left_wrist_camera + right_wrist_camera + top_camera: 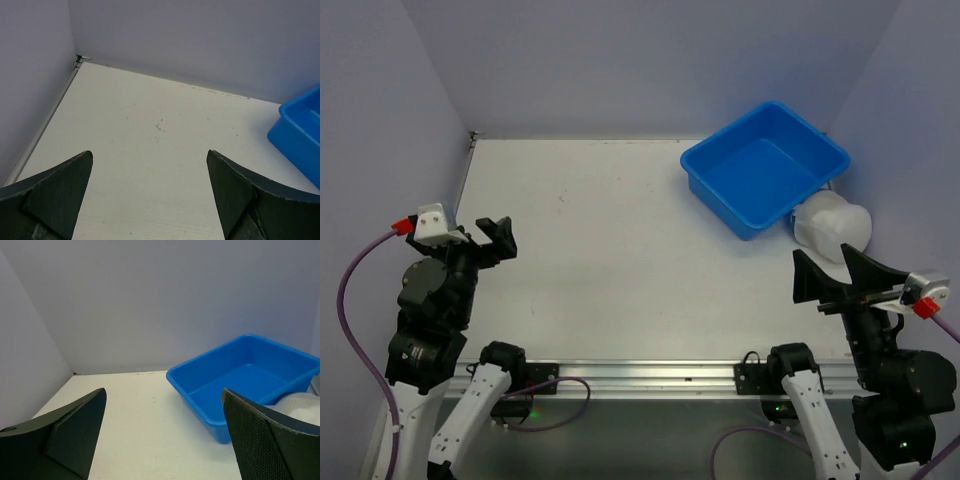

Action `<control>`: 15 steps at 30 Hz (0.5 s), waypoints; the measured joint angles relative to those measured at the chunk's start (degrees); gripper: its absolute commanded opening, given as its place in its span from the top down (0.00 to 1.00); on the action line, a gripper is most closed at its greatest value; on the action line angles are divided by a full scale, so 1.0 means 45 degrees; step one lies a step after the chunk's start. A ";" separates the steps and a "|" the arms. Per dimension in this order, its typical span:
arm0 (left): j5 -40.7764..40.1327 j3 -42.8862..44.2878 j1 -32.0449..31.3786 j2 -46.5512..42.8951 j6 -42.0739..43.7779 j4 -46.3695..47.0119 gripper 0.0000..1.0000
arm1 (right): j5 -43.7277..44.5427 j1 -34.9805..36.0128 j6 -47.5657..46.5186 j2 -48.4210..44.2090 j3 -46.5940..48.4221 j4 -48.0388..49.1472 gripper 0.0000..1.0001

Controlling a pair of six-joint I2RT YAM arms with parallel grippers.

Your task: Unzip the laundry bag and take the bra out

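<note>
The laundry bag [831,226] is a white mesh pouch lying on the table at the far right, just right of the blue tub and touching its wall. Part of it shows in the right wrist view [303,407], behind my right finger. I cannot make out its zipper, and no bra is visible. My right gripper [822,250] is open and empty, a little in front of the bag; its jaws stand wide apart in its wrist view [164,390]. My left gripper [492,228] is open and empty at the table's left edge, far from the bag, jaws wide [149,152].
A blue plastic tub [712,195] stands at the back right; it holds nothing that I can see, and it also shows in the left wrist view [300,132] and the right wrist view [192,387]. Lavender walls enclose the white table [620,250] on three sides.
</note>
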 measured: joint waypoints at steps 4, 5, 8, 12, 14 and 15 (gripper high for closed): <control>0.0049 -0.0345 0.0000 0.0112 -0.0015 0.0136 0.00 | 0.0597 0.0024 0.0525 0.0039 -0.0165 -0.0044 0.01; 0.0102 -0.0408 0.0000 0.0204 -0.0024 0.0180 0.00 | 0.0874 0.0034 0.0806 0.0117 -0.0223 -0.0107 0.01; 0.0272 -0.0559 0.0000 0.0865 -0.0121 0.0413 0.00 | 0.1962 0.0053 0.1724 0.0971 -0.0228 -0.0510 0.01; 0.0578 -0.1083 0.0000 0.1919 -0.0214 0.0845 0.00 | 0.3526 0.0053 0.2817 0.3755 -0.0049 -0.1219 0.01; 0.0733 -0.1389 0.0000 0.2312 -0.0214 0.0996 0.00 | 0.4129 0.0053 0.3254 0.5285 -0.0029 -0.1481 0.01; 0.0816 -0.1559 0.0000 0.2492 -0.0219 0.1103 0.00 | 0.4527 0.0053 0.3478 0.5989 -0.0029 -0.1632 0.01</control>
